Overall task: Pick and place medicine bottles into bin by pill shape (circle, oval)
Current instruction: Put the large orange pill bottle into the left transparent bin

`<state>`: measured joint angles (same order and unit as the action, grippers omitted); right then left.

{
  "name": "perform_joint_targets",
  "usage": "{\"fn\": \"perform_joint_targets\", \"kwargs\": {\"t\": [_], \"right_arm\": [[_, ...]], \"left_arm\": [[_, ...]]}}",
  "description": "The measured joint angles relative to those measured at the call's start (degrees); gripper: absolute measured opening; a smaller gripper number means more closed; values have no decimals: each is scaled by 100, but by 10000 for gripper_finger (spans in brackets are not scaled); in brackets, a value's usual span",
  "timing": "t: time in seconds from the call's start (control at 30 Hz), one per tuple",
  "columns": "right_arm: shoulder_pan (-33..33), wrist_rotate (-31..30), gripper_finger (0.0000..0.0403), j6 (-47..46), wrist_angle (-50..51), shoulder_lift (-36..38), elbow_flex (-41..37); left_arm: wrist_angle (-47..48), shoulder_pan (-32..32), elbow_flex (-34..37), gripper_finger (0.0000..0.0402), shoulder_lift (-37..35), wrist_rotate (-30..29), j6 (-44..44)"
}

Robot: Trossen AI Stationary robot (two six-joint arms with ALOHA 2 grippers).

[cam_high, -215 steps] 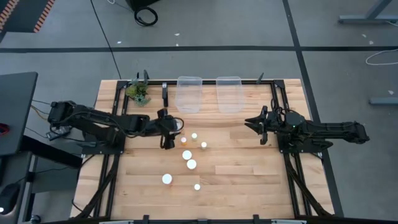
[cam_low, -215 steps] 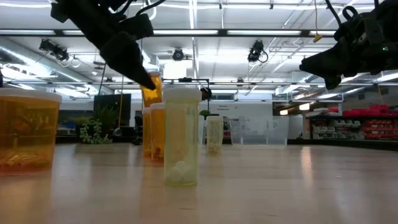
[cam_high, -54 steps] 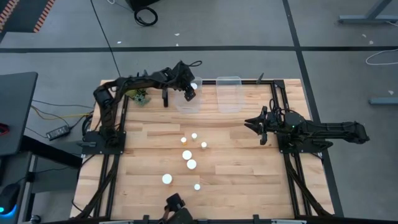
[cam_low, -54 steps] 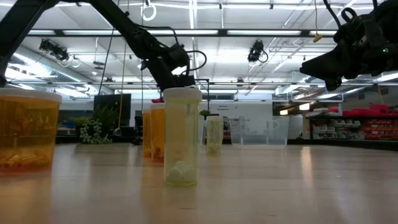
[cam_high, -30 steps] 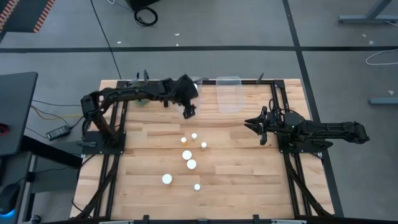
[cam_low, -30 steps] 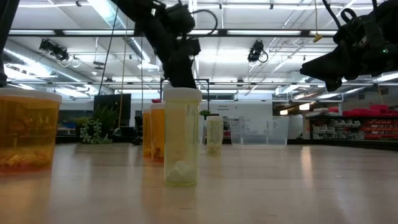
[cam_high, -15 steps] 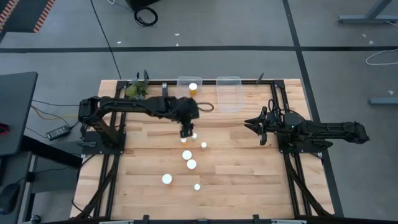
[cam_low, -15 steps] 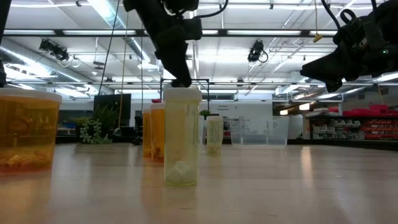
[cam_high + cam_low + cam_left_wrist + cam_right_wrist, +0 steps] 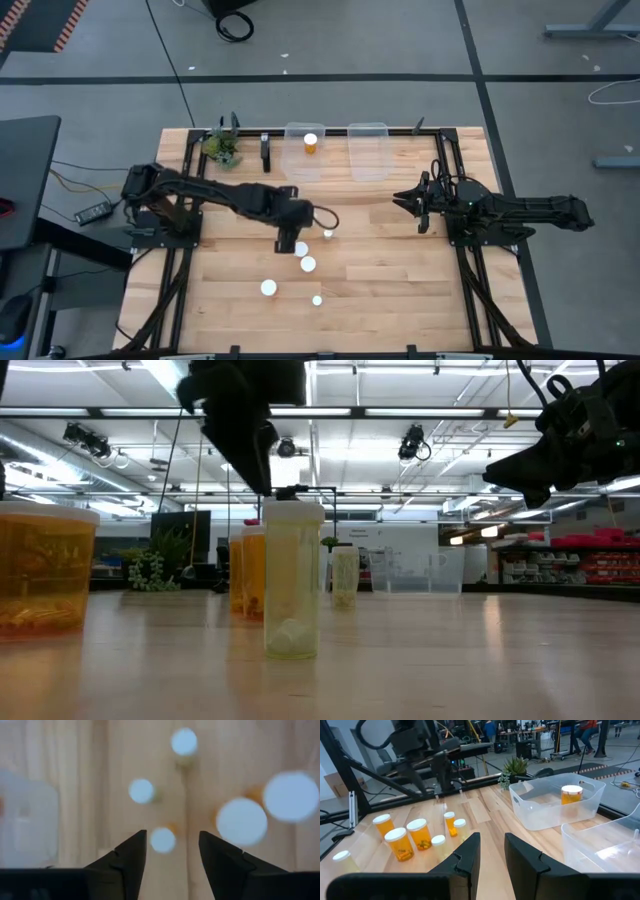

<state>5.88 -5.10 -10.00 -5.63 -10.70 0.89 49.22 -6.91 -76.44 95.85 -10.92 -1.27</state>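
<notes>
Several white-capped medicine bottles stand upright in a cluster mid-table (image 9: 308, 264); they also show in the right wrist view (image 9: 420, 834). One orange bottle (image 9: 310, 142) stands inside the left clear bin (image 9: 300, 165), also seen in the right wrist view (image 9: 571, 794). My left gripper (image 9: 291, 243) hangs open above the cluster, pointing down; in its wrist view (image 9: 170, 855) a small white cap (image 9: 163, 840) lies below the gap between its fingers, untouched. My right gripper (image 9: 400, 200) waits open and empty at the right (image 9: 492, 855).
A second clear bin (image 9: 367, 150) stands beside the first at the far edge. A small green plant (image 9: 222, 148) sits at the far left. Black frame rails run along both table sides. Bare wood lies between the cluster and my right gripper.
My left gripper has gone from beside the left bin toward the table's near edge and now hangs over the bottle cluster. The orange bottle stays standing in the left bin.
</notes>
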Motion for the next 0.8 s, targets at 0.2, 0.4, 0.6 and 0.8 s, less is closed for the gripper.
{"fn": "perform_joint_targets", "kwargs": {"t": [0.2, 0.4, 0.6, 0.8], "right_arm": [[1, 0, 95, -1, 0, 0, 0], [0, 0, 95, -2, -2, 0, 0], [-1, 0, 95, -2, -3, 0, 0], [0, 0, 95, -2, -3, 0, 0]], "left_arm": [[610, -500, 0, 181, -26, 2, -297], [1064, -1032, 0, 182, -221, 13, -569], [1604, -1368, 0, 177, -306, -159, -955], [1538, -1734, 120, 172, -329, -642, -965]]}}
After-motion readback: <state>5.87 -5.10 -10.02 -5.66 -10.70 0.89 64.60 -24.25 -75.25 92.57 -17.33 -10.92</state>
